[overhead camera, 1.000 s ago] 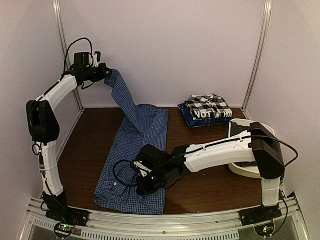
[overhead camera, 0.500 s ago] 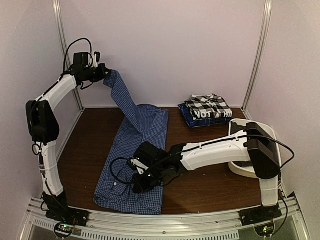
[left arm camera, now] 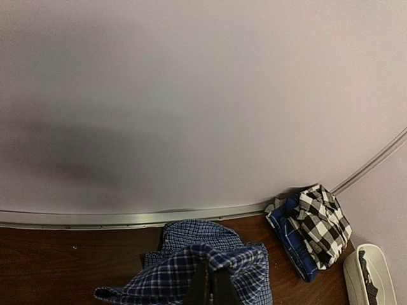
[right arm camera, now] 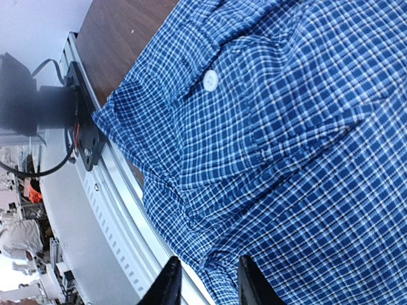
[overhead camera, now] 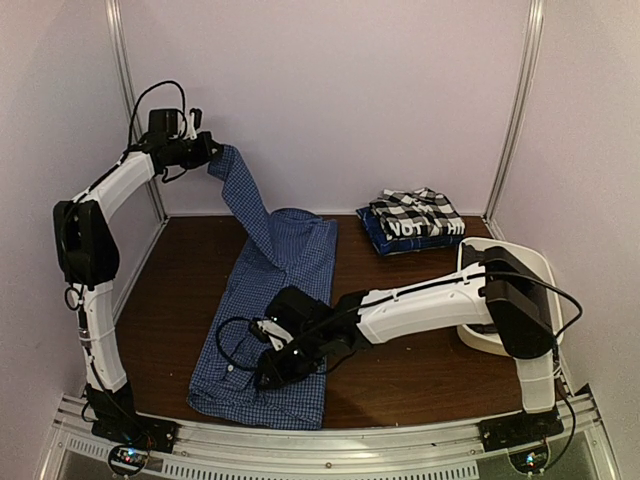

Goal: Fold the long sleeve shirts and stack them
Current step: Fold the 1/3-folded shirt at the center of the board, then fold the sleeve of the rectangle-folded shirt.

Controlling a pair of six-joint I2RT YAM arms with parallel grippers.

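A blue-and-white fine-check shirt (overhead camera: 270, 300) lies lengthwise on the brown table, one sleeve (overhead camera: 240, 190) pulled up and to the left. My left gripper (overhead camera: 212, 152) is shut on that sleeve's end high above the back left; in the left wrist view the cloth (left arm camera: 191, 273) drapes over the closed jaws of the left gripper (left arm camera: 210, 287). My right gripper (overhead camera: 268, 372) hovers low over the shirt's near part, its fingertips (right arm camera: 170, 279) apart above the cloth (right arm camera: 273, 146) with nothing between them. A black-and-white large-check shirt (overhead camera: 415, 212) lies folded on a dark blue one (overhead camera: 385, 238).
A white plastic tub (overhead camera: 480, 345) stands at the right edge, partly hidden by the right arm. The metal rail (overhead camera: 330, 445) runs along the near edge, close under the shirt's hem. Pale walls enclose the back and sides.
My right gripper slid a little left over the shirt and its jaws have come apart. The left gripper holds the raised sleeve in the same place.
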